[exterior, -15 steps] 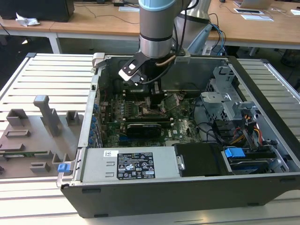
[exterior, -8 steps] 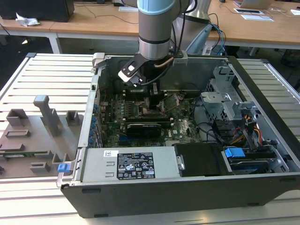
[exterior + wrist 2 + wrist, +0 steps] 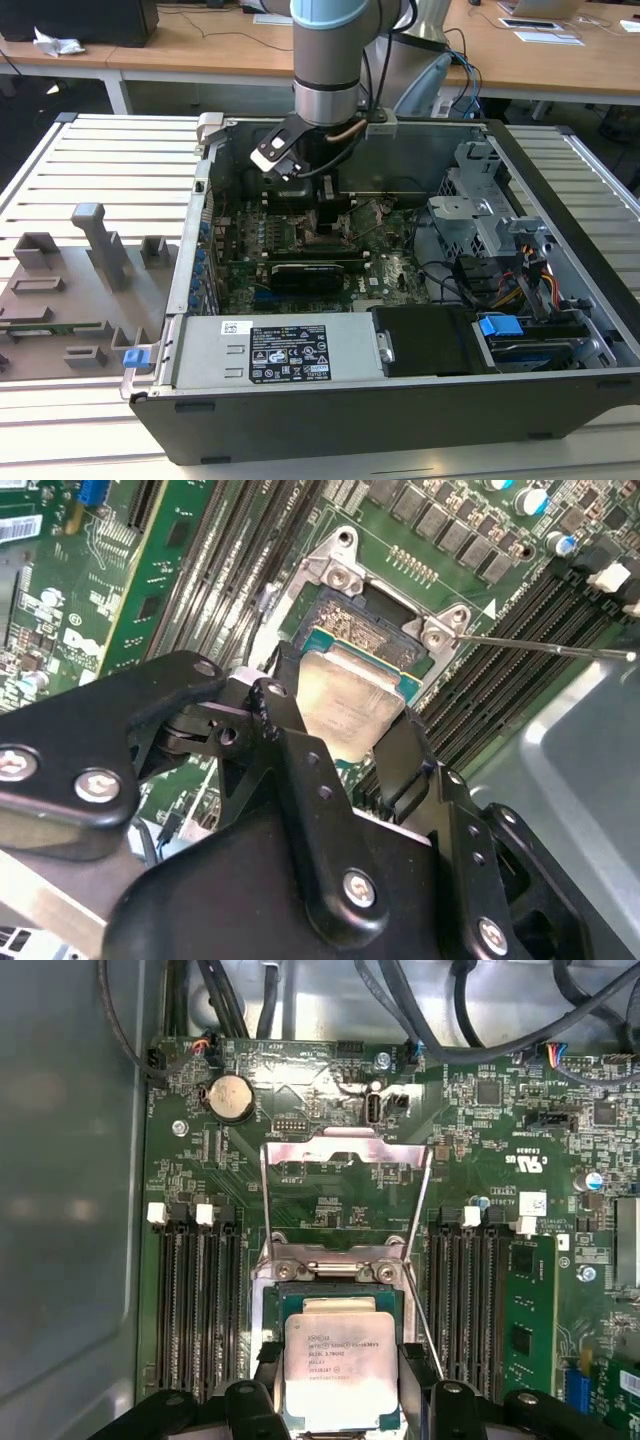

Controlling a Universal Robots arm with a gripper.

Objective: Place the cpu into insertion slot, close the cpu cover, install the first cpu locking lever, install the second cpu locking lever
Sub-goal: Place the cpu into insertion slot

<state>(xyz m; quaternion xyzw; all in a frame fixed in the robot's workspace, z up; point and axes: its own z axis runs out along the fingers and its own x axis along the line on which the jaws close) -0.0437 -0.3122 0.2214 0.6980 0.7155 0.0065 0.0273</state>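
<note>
You see the gripper (image 3: 338,1378) down inside the open computer case (image 3: 330,412). Its black, bolted metal fingers (image 3: 285,718) are clenched on opposite edges of the cpu (image 3: 338,1365).

The cpu is a flat square chip with a dull silver-grey metal top bearing fine print, and a thin green edge shows around it. It sits directly over the insertion slot (image 3: 368,628), a dark square socket with a silver rim. In the second wrist view, part of the socket's dark field shows beyond the chip. You cannot tell whether the chip is fully seated.

The cpu cover (image 3: 345,1146), a thin bright steel frame with a square window, stands raised off the socket. A slim wire lever (image 3: 540,646) projects beside the socket.

Long black memory slots (image 3: 195,1300) flank the socket on the green motherboard (image 3: 500,1160). The case also holds a grey labelled power supply (image 3: 270,352).
</note>
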